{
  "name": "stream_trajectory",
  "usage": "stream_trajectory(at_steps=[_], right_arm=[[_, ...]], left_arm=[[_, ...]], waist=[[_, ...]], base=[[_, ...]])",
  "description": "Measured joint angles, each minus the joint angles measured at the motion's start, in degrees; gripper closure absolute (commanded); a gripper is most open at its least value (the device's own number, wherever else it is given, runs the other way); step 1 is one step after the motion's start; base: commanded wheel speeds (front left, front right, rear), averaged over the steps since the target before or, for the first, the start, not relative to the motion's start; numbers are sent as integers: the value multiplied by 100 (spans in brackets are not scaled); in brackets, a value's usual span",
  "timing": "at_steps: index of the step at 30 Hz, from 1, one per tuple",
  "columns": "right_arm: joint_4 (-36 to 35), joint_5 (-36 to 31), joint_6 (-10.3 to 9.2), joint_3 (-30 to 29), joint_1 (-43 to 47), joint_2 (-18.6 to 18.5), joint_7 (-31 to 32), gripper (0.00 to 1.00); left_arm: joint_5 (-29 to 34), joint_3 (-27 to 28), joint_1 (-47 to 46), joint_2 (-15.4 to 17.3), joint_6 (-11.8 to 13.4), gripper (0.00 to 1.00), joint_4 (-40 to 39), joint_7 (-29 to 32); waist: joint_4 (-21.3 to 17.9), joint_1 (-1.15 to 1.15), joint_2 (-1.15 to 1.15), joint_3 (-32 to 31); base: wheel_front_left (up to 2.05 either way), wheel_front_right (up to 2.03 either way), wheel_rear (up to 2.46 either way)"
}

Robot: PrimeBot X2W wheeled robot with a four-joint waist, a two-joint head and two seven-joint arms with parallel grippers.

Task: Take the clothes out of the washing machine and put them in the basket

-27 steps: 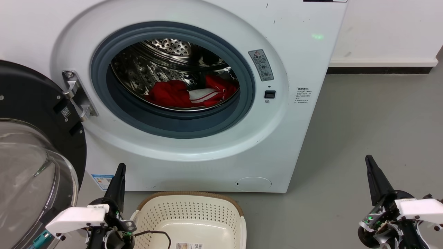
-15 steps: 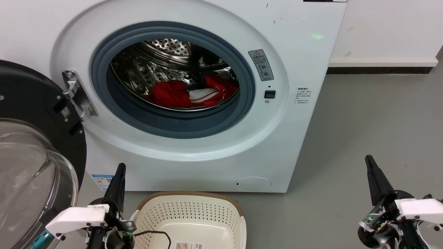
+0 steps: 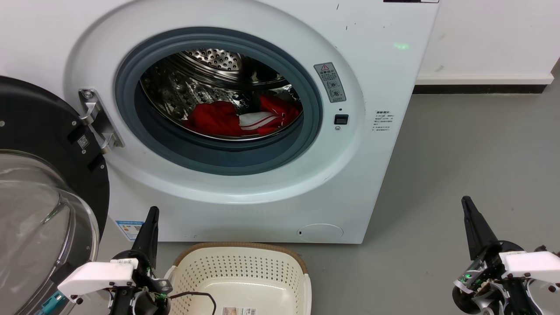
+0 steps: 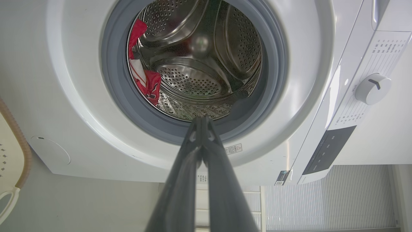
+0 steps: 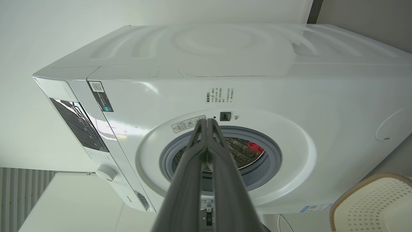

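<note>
The white washing machine (image 3: 385, 70) stands ahead with its door swung open. Red clothes (image 3: 218, 118) with a white striped cuff lie at the bottom of the steel drum, and the clothes (image 4: 146, 82) and the clothes (image 5: 256, 146) also peek through the opening in the wrist views. The cream basket (image 3: 238, 256) sits empty on the floor below the opening. My left gripper (image 3: 152, 212) is shut and empty beside the basket's left edge, its fingertips together in the left wrist view (image 4: 202, 120). My right gripper (image 3: 466, 201), shut too, hovers over the floor far right, tips closed (image 5: 207, 121).
The open door (image 3: 39, 192) with its domed glass fills the left side, close to my left arm. Grey floor (image 3: 472, 148) stretches right of the machine to a white wall with a dark skirting (image 3: 481, 88). A black cable lies over the basket's near edge.
</note>
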Motion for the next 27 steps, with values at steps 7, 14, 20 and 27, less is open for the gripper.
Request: stream_trajectory(at_steps=[7, 14, 20, 27], right_arm=[[0, 0, 0, 0, 0, 0, 0, 100], [210, -2, -1, 8, 192, 22, -1, 0], [212, -108, -1, 16, 274, 32, -158, 0], [127, -471, -1, -56, 280, 32, -352, 0]], left_arm=[[0, 0, 0, 0, 0, 100, 0, 0], [1, -27, 195, -16, 1, 0, 221, -19], [100, -35, 283, -22, 1, 0, 179, -176], [410, 67, 349, -24, 1, 0, 68, -360]], waist=[[0, 0, 0, 0], [0, 0, 0, 1], [-9, 0, 0, -3], [-22, 0, 0, -7]], base=[[0, 0, 0], [0, 0, 0], [0, 0, 0], [0, 0, 0]])
